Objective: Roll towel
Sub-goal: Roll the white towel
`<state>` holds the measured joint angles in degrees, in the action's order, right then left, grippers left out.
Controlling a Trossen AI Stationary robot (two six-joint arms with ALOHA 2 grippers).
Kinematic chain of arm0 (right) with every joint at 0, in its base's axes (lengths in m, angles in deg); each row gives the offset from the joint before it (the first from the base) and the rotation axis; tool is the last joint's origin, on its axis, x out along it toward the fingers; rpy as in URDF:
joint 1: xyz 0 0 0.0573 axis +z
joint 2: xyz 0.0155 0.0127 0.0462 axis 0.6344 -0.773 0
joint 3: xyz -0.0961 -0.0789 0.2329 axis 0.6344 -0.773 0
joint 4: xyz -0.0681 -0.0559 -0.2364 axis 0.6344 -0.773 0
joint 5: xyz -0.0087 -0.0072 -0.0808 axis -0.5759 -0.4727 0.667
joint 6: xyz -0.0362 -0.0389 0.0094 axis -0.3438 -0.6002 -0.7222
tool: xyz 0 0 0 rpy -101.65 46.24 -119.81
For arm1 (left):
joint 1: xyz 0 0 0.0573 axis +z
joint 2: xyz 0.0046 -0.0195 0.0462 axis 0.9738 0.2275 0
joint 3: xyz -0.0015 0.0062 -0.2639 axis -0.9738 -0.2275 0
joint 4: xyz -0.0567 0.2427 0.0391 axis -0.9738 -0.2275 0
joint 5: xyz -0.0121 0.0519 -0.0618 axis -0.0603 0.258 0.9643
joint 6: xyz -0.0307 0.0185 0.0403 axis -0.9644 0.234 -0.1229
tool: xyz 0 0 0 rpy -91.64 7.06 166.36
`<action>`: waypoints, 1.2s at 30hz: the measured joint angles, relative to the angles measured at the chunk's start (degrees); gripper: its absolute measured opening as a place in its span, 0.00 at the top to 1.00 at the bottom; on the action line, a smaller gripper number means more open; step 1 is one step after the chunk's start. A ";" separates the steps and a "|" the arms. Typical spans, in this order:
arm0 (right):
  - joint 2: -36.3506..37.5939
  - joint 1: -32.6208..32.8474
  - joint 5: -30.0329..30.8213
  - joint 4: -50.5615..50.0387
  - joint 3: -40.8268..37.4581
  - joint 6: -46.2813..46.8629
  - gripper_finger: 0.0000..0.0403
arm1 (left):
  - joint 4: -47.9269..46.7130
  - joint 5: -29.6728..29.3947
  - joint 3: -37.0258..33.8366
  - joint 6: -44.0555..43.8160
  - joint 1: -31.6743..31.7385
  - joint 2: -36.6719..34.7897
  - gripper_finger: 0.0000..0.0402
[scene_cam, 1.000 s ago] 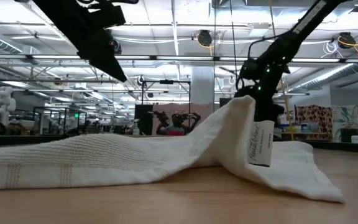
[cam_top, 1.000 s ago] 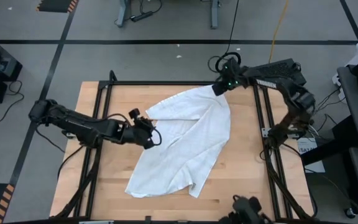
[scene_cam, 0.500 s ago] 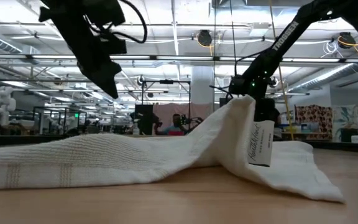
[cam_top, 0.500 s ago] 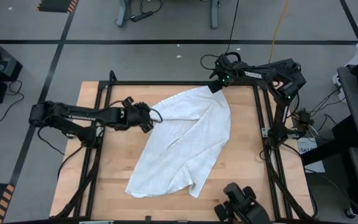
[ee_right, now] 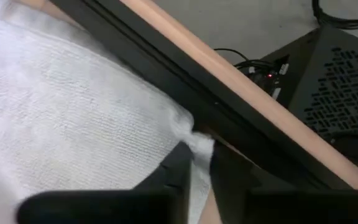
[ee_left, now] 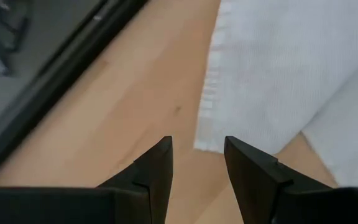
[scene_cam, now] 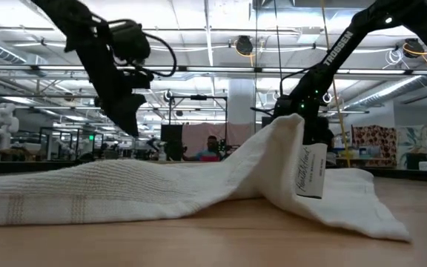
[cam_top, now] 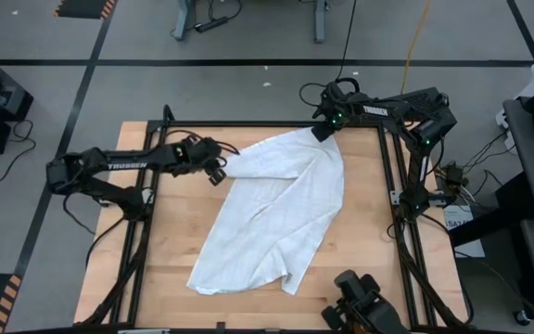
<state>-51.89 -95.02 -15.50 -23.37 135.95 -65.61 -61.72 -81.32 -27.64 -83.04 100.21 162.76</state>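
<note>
left gripper (cam_top: 219,173) moved back to towel (cam_top: 276,213) corner (fingers parted, empty), right gripper (cam_top: 324,131) pinching towel

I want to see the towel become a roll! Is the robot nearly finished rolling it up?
Not yet. Nothing is rolled: the towel lies crumpled and mostly spread on the table. In hand: the right gripper pinches the towel's far corner, down at table level, while the left gripper hovers open above another corner with nothing held. Left to do: flatten it out, then all the rolling.
</note>
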 joint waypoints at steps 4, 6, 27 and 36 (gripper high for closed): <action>0.02 -0.06 -0.38 -0.01 0.00 -1.70 0.99 | 5.37 5.03 -2.61 -2.11 5.47 1.58 0.62; 0.02 -0.06 -0.42 -0.03 0.00 -1.80 0.98 | 6.93 8.19 -2.98 -4.10 8.35 2.43 0.60; 0.11 -0.04 -2.04 -0.55 0.00 -2.62 1.00 | 16.34 16.71 -2.89 -10.93 9.70 17.50 0.36; 0.47 -0.03 -1.97 -0.73 -0.05 -3.39 1.00 | 17.40 16.26 -2.89 -4.87 8.75 17.66 0.82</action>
<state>-51.42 -95.05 -17.47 -24.11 135.90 -69.00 -44.32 -65.06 -30.53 -87.91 108.96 180.43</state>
